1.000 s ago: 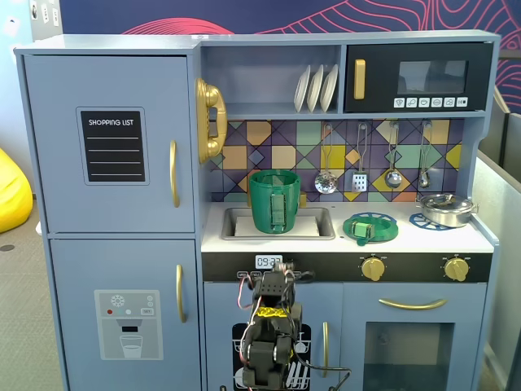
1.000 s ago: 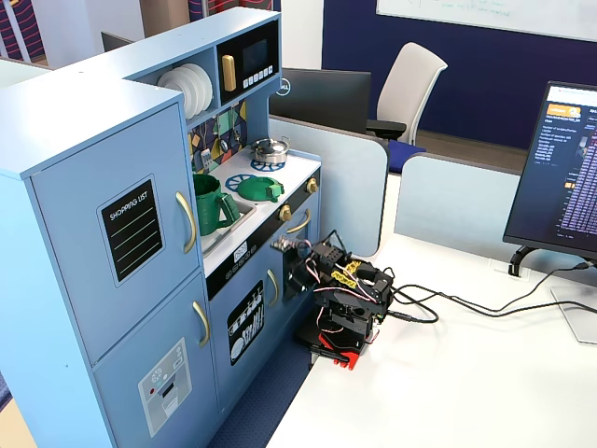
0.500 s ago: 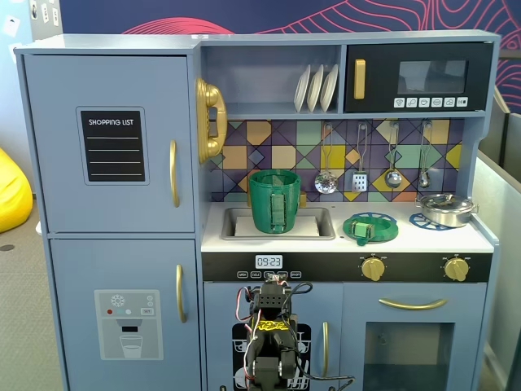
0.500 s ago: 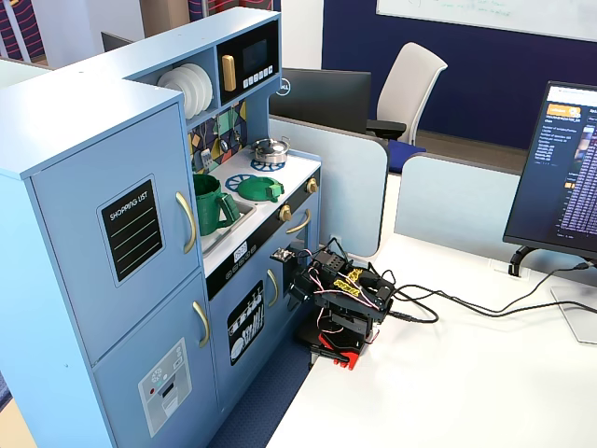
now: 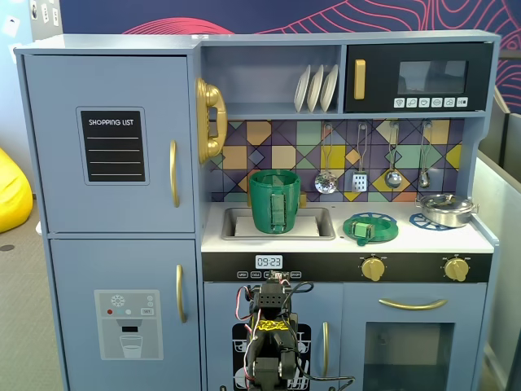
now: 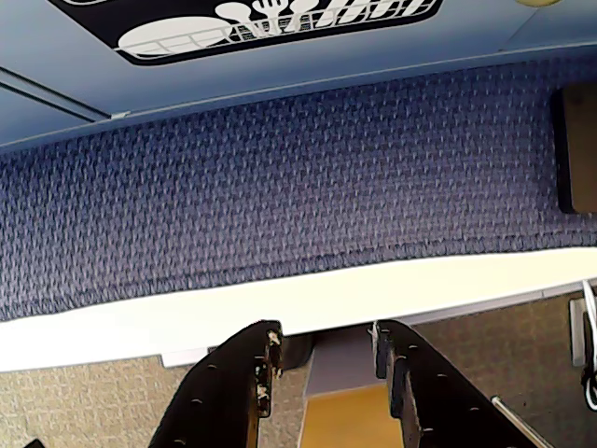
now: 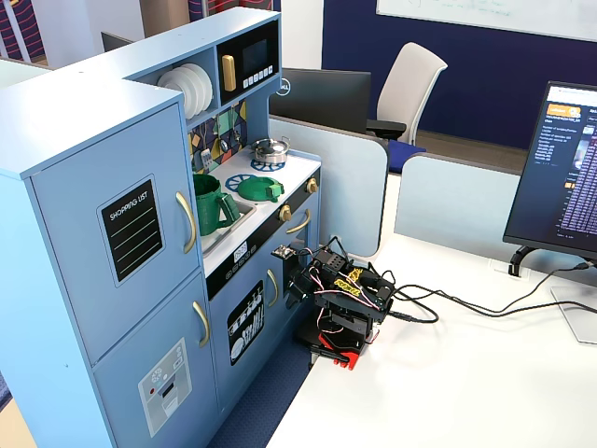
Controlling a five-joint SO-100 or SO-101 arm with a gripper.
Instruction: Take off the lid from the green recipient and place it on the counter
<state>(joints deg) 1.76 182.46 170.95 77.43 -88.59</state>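
Note:
The green recipient [image 5: 274,201] stands upright and open in the recessed sink, strap handle toward the camera; it also shows in the other fixed view [image 7: 213,203]. The lid [image 5: 370,228] lies flat on the white counter [image 5: 460,239] to the right of the sink, over a blue burner ring, and shows again in the other fixed view [image 7: 259,189]. The arm [image 5: 273,338] is folded low in front of the toy kitchen, just below the counter. In the wrist view my gripper [image 6: 324,336] is open and empty, pointing at blue carpet and a white table edge.
A small silver pan [image 5: 446,208] sits on the counter's right burner. White plates [image 5: 316,88] stand on the upper shelf and utensils hang on the back wall. The arm's base [image 7: 340,322] stands on a white desk with cables and a monitor [image 7: 569,177].

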